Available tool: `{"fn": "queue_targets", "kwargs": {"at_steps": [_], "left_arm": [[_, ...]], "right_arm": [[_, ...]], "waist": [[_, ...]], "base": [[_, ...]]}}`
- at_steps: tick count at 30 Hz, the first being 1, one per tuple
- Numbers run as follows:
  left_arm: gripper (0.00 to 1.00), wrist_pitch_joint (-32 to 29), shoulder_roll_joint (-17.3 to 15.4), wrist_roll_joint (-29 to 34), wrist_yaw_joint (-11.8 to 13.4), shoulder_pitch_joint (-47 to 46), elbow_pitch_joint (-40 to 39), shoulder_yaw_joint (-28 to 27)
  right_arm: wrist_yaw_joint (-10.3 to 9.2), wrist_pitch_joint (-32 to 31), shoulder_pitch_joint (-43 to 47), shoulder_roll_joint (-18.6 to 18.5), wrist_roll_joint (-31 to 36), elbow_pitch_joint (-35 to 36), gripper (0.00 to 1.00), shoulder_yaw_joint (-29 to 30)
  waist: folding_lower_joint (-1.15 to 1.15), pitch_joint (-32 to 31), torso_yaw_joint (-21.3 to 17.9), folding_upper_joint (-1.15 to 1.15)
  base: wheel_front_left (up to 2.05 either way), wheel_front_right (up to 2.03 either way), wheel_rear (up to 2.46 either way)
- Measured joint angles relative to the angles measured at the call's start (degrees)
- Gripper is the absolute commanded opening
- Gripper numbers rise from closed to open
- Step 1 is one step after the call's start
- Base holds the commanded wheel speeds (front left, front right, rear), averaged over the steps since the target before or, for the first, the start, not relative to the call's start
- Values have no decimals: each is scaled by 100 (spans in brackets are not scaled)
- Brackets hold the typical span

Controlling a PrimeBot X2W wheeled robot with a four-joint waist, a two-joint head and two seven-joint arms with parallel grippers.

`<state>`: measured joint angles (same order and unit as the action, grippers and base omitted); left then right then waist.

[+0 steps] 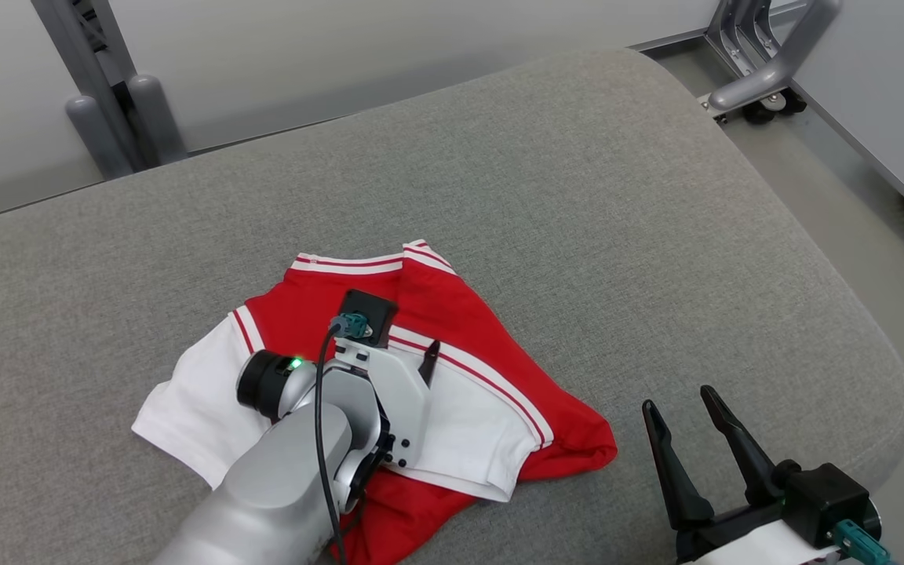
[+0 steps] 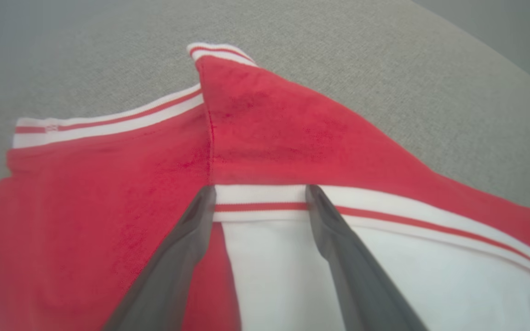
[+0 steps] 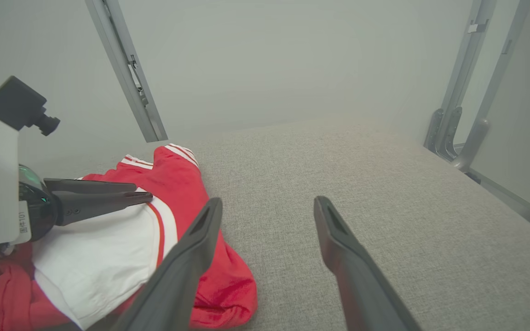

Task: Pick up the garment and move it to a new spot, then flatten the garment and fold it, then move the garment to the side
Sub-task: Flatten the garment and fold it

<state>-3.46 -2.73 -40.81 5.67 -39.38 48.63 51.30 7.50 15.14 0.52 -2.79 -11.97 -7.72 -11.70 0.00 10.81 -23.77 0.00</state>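
Note:
The garment (image 1: pixel 460 314) is a red and white top with striped trim, lying crumpled on the grey cushion (image 1: pixel 577 196). My left gripper (image 1: pixel 413 341) reaches down over its middle, with one dark finger (image 1: pixel 430 361) showing beside the wrist. In the left wrist view the left gripper (image 2: pixel 260 193) is open, its tips set on either side of a white and red striped band of the garment (image 2: pixel 269 128), with no cloth pinched. My right gripper (image 1: pixel 678 400) hovers open to the right of the garment. In its own view the right gripper (image 3: pixel 268 202) points over bare cushion, the garment (image 3: pixel 182 184) at its left.
The cushion's rounded edge (image 1: pixel 883 353) drops off at the right toward the floor. Grey metal frame legs stand at the back left (image 1: pixel 107 118) and back right (image 1: pixel 766 71). Open cushion lies behind and to the right of the garment.

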Motion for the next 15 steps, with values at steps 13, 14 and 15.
{"fn": "queue_targets", "kwargs": {"at_steps": [13, 14, 15], "left_arm": [[100, 189, -3, -171, 55, -202, 491, 425], [64, 227, -3, -191, 35, -211, 486, 456], [29, 256, -2, -244, 7, -214, 474, 475]], "right_arm": [[0, 0, -108, 0, -60, 2, 100, -94], [0, 0, -112, 1, -60, 3, 100, -90], [0, 0, -112, 1, -60, 2, 100, -82]], "waist": [[0, 120, -142, 0], [0, 122, -142, 0], [0, 121, -138, 0]], "base": [[0, 0, 0], [0, 0, 0], [0, 0, 0]]}}
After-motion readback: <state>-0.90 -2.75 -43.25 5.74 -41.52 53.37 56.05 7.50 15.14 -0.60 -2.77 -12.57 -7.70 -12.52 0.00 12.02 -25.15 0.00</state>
